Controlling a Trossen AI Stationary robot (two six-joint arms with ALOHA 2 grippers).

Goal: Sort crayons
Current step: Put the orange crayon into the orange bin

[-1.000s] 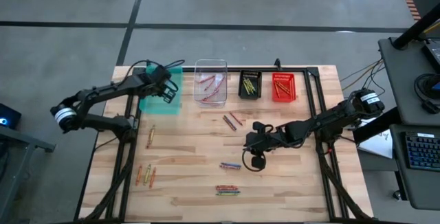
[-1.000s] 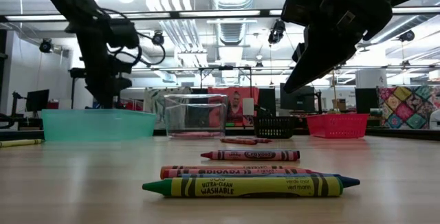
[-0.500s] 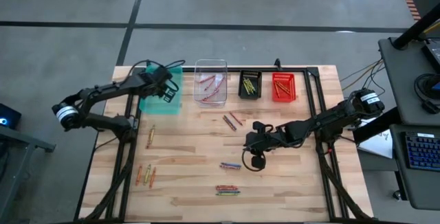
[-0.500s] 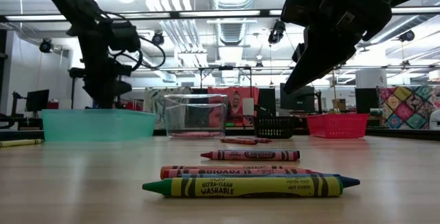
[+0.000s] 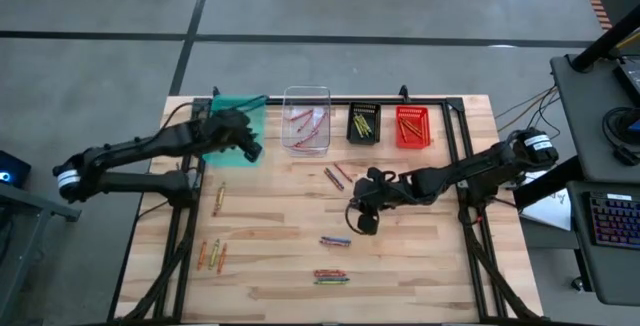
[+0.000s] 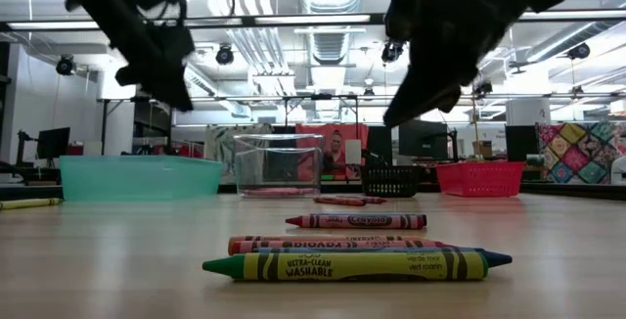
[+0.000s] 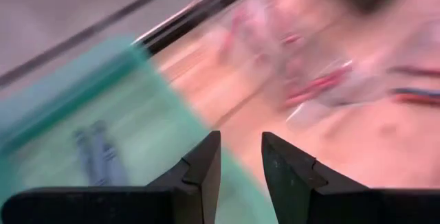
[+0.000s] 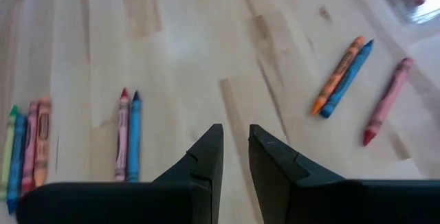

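Observation:
Loose crayons lie flat on the wooden table: a pair (image 5: pixel 338 176) mid-table, a pair (image 5: pixel 335 240) nearer, a bunch (image 5: pixel 332 277) by the near edge, and more at the left (image 5: pixel 212 255). My left gripper (image 5: pixel 250 149) hangs open over the near right corner of the teal bin (image 5: pixel 237 126), where blue crayons (image 7: pixel 96 155) lie. Above the table's middle my right gripper (image 5: pixel 362 222) is nearly closed. It looks down at a red and blue pair (image 8: pixel 128 135).
Along the far edge, right of the teal bin, stand a clear bin (image 5: pixel 306 121) with red crayons, a black bin (image 5: pixel 363 123) with yellow ones and a red bin (image 5: pixel 412 126). Black frame rails (image 5: pixel 455 136) run along the table's sides.
My left gripper has moved above the teal bin toward its near right corner and risen, tipping less steeply downward. My right gripper has shifted a little toward the far edge. The crayons on the table lie as before.

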